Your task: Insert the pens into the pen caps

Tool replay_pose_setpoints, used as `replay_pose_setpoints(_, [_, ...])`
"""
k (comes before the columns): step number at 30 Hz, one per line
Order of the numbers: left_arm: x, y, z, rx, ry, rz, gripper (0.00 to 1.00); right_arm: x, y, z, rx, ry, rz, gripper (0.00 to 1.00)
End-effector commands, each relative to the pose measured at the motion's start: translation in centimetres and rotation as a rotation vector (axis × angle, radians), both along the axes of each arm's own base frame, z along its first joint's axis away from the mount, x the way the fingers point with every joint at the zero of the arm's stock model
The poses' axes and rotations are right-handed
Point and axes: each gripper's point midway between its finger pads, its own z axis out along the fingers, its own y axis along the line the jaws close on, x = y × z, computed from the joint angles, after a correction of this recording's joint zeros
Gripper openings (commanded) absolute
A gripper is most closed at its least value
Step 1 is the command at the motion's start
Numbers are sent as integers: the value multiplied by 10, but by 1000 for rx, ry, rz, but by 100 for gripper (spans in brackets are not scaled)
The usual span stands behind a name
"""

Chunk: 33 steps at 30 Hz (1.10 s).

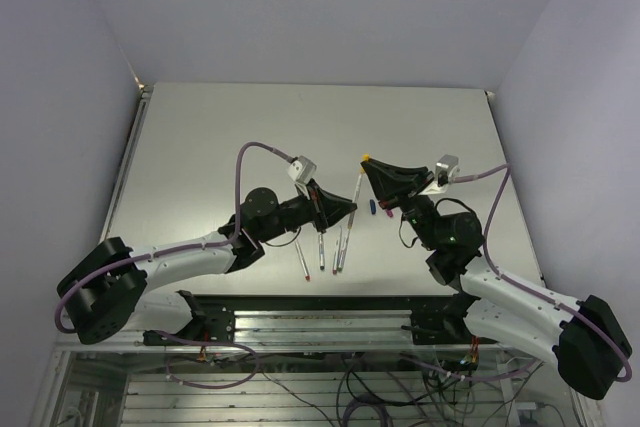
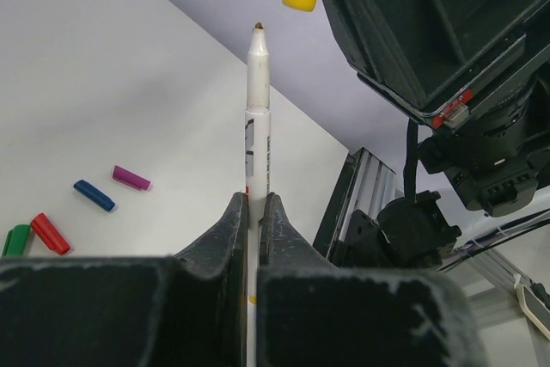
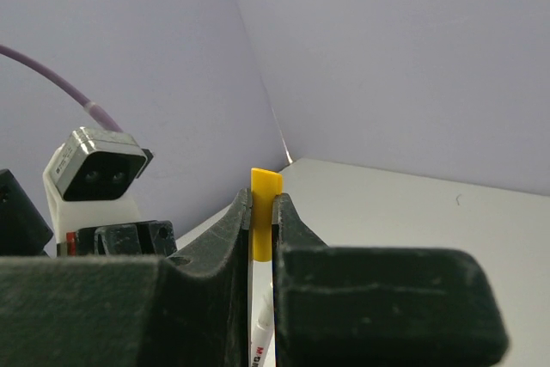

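Even, bright light; blurred foregrounds

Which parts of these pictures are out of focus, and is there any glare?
Left wrist view: the near jaws are soft, the pen is sharp. Right wrist view: jaws blurred, yellow cap clearer. Top view: even light, no glare on the table.

My overhead view sits above and behind the arm bases, well back, looking down on the whole desk [image 1: 200, 147], with the near edge at the bottom and the far edge at the top. The left wrist view looks out along the left hand [image 2: 255, 204] at very close range, facing the right arm [image 2: 481, 126]. The right wrist view looks along the right hand [image 3: 262, 205], equally close, toward a desk corner where two walls meet. All three share the pen [image 2: 258, 100] and yellow cap [image 3: 265, 182].
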Motion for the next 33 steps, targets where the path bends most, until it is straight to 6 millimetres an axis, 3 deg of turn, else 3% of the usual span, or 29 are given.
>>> replay_pose_setpoints(1, [-6, 0, 19, -53, -59, -31, 7, 3, -5, 1, 5, -13, -32, 0])
replay_pose_setpoints(24, [0, 5, 25, -79, -72, 15, 7, -2, -2, -13, 36, 36, 15, 0])
replay_pose_setpoints(33, [-3, 7, 36, -169, -105, 8, 7, -5, 13, -36, 24, 105, 99, 0])
